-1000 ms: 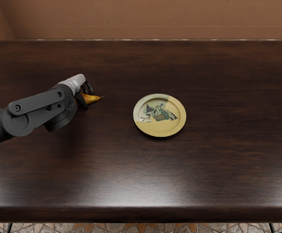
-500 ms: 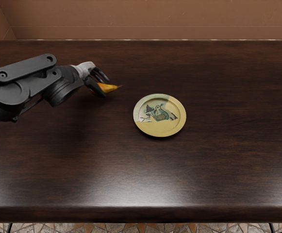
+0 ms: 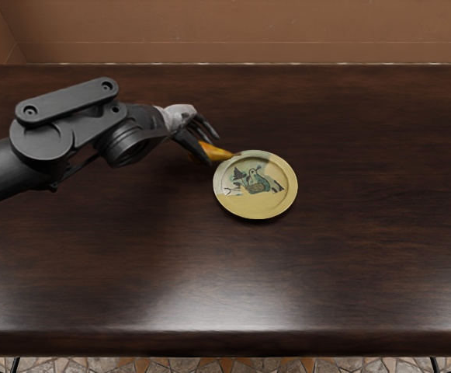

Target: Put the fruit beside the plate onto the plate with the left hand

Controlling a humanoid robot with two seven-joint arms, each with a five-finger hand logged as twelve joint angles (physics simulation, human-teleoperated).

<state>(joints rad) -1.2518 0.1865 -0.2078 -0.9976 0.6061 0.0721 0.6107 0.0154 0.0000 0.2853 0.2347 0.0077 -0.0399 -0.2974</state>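
Observation:
My left hand (image 3: 197,140) reaches in from the left and is shut on a small yellow-orange fruit (image 3: 216,153). The fruit's pointed end sticks out to the right of the fingers, held above the table at the upper left rim of the plate. The plate (image 3: 281,203) is round and yellow with a painted bird picture in its middle; it lies flat near the table's centre. Part of the fruit is hidden by my dark fingers. The right arm does not show.
A dark wooden table (image 3: 225,264) fills the view, with a brown wall behind its far edge. My left forearm (image 3: 62,140) lies across the table's upper left.
My left hand has carried the fruit up off the table and to the right, from the table's left part to the plate's upper left rim. The plate has stayed put.

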